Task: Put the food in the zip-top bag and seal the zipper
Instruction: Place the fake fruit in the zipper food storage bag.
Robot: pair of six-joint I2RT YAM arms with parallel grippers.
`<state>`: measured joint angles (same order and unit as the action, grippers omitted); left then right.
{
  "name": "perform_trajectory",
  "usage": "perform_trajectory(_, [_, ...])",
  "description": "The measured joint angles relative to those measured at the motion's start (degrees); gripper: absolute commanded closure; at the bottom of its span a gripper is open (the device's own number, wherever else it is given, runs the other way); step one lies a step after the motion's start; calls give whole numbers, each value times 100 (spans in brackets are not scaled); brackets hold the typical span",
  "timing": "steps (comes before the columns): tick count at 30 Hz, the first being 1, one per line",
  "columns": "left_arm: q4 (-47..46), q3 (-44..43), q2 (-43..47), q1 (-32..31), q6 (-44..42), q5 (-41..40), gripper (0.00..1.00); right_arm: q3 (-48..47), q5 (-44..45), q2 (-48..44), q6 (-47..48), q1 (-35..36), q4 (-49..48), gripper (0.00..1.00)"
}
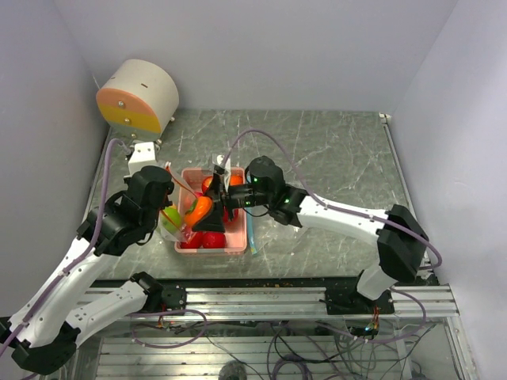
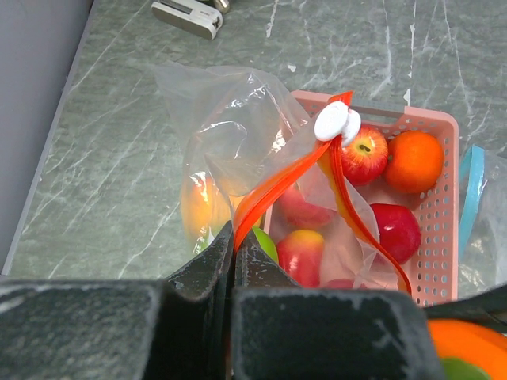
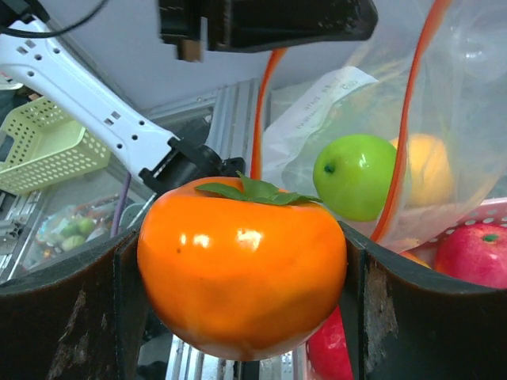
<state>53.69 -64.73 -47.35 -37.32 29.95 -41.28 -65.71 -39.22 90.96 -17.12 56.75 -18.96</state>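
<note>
A clear zip-top bag with an orange-red zipper strip and a white slider hangs open over the left side of the pink basket. My left gripper is shut on that strip. A green apple and a yellow-orange fruit lie inside the bag. My right gripper is shut on an orange fruit with green leaves, held at the bag's mouth. Red apples and an orange sit in the basket.
A second clear bag with a teal-blue strip lies right of the basket. A beige and orange cylinder stands at the back left. A white clip lies behind the bag.
</note>
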Motion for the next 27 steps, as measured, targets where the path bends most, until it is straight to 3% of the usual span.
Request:
perform_trajectory(8, [-4,0,70,0,-7,138,93,-520,328,573,-144,59,52,53])
perform_trajectory(17, [-90,61,107,0,-2,520,93,-1504,2238,1043,-164,302,905,48])
perform_trajectory(20, [-101,63,144,2,0,586,93,-1578,2603,1156,-179,358,1080,37])
perform_trajectory(24, [-111,63,192,0,0,634,93,-1709,2839,1370,-190,413,1250,1])
perform_trajectory(27, [-116,63,212,0,4,669,93,-1722,2940,1405,-192,450,1325,0])
